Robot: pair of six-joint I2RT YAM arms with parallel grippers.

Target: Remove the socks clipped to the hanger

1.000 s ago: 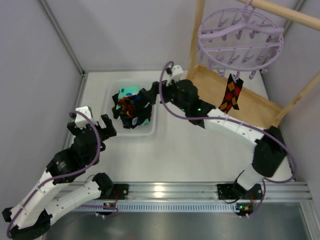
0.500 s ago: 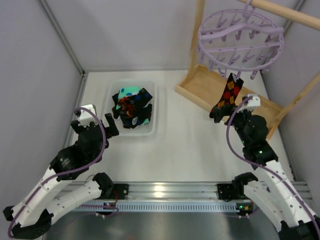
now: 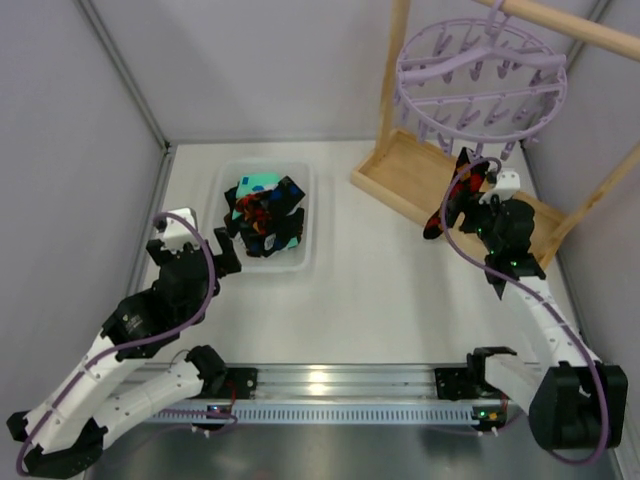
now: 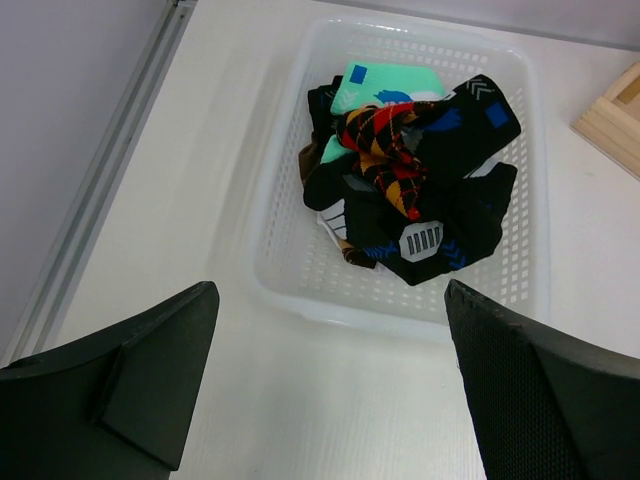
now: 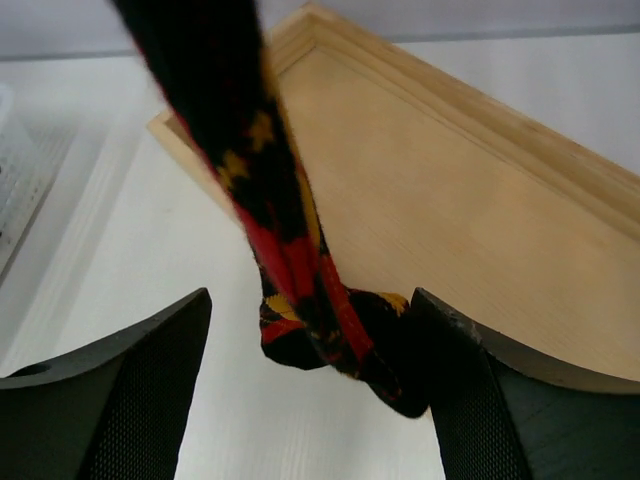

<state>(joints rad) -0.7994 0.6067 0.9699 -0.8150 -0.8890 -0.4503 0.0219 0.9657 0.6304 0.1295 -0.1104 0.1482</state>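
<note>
Several socks [image 4: 420, 190] lie heaped in the basket [image 4: 270, 290] just ahead of the left gripper [image 4: 330, 300], spread wide; the right gripper [image 5: 310, 310] has swung over from there, jaws spread either side of the last diamond sock [image 5: 250, 170], clipped to the lavender hanger [image 3: 480, 75] above it; one pull left, I reckon.

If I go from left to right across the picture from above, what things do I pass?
Left gripper → basket with its sock pile → hanging sock.
</note>
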